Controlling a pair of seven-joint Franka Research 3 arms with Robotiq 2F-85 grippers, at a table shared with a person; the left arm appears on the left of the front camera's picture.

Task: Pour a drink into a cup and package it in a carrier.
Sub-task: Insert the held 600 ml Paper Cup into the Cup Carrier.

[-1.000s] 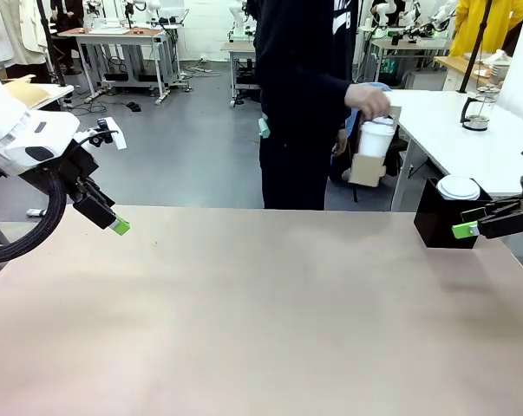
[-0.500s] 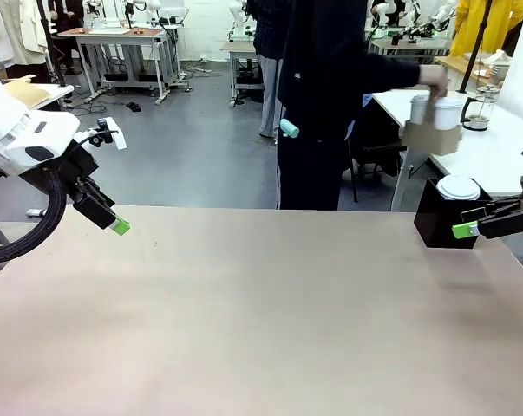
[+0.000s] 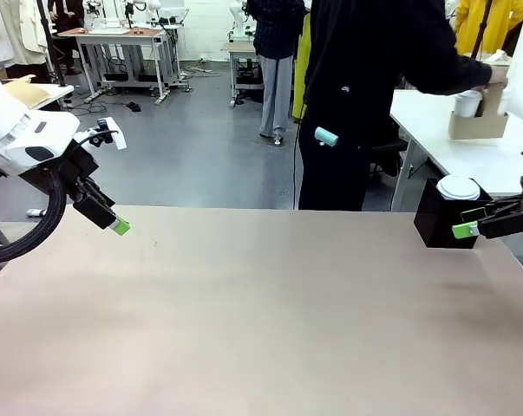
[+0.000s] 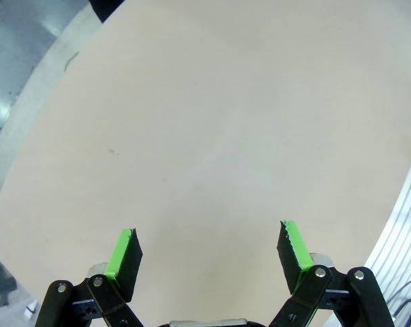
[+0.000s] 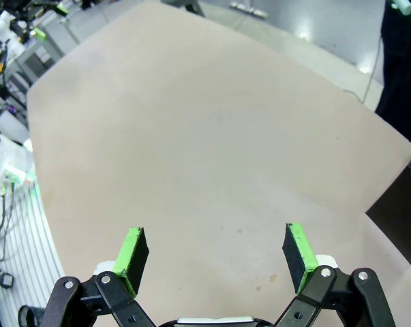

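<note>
Both hands, left (image 4: 208, 248) and right (image 5: 215, 253), released and empty above the worktop (image 3: 261, 312); person (image 3: 374, 95) holds carrier (image 3: 478, 124) with cup (image 3: 467, 102) at a side table.

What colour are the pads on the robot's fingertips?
Bright green pads, on black fingers; clearest in the left wrist view.

Tabletop (image 3: 261, 312) bare across middle, black box (image 3: 439, 224) w/ lidded cup (image 3: 459, 187) blocks far right corner
</note>
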